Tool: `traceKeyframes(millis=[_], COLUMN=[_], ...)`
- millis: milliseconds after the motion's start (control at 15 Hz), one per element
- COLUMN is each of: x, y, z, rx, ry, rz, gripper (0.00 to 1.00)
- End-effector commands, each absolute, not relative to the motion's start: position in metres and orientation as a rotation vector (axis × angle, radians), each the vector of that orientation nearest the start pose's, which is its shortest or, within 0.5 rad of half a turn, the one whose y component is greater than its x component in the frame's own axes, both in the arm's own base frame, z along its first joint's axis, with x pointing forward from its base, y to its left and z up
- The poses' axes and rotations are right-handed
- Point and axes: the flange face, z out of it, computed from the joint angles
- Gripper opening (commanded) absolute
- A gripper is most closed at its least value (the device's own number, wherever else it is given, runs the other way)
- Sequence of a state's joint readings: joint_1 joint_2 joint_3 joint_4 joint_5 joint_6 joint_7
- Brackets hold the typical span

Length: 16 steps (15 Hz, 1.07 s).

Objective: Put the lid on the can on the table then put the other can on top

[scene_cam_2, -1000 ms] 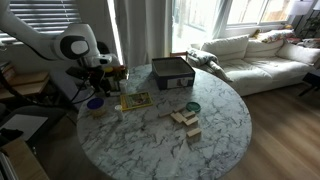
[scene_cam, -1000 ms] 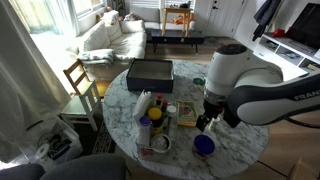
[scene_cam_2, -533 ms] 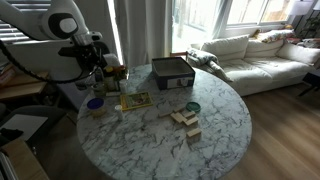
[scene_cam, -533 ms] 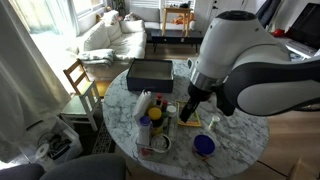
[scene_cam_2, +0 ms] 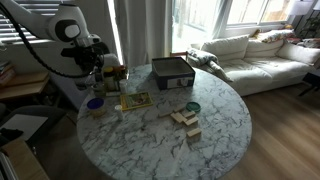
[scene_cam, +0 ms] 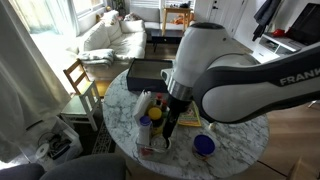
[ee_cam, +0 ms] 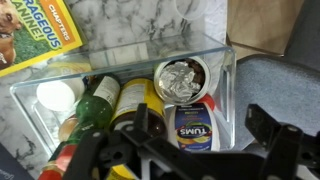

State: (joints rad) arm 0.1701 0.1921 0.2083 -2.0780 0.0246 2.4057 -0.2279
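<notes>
- A clear rectangular plastic bin [ee_cam: 226, 60] holds the short round metal tin with a silvery rim [ee_cam: 182, 78] at its 5 o'clock corner. Beside the tin are a green bottle [ee_cam: 100, 95], a yellow bottle [ee_cam: 135, 100] and a Tums bottle [ee_cam: 195, 128].
- The flat round blue-purple lid [scene_cam: 203, 146] lies on a round tub on the white marble tabletop [scene_cam: 235, 150], outside the bin, at its 3 o'clock.
- The arm has moved from near the lid to above the bin; the lid stayed.
- The end effector [ee_cam: 195, 150] has its fingers spread wide and holds nothing. The frame edge cuts off its lower part.
</notes>
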Motion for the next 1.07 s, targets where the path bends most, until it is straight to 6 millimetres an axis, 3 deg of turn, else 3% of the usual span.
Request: traceKeyframes(millis=[0, 733, 1000], x=[0.551, 0.57, 0.576], y=[0.219, 0.214, 0.208], z=[0.345, 0.313, 0.287], rx=[-2.924, -2.896, -2.893], ry=[-0.921, -0.927, -0.922], rz=[-0.19, -0.235, -0.22], gripper=[1.0, 1.0, 1.0])
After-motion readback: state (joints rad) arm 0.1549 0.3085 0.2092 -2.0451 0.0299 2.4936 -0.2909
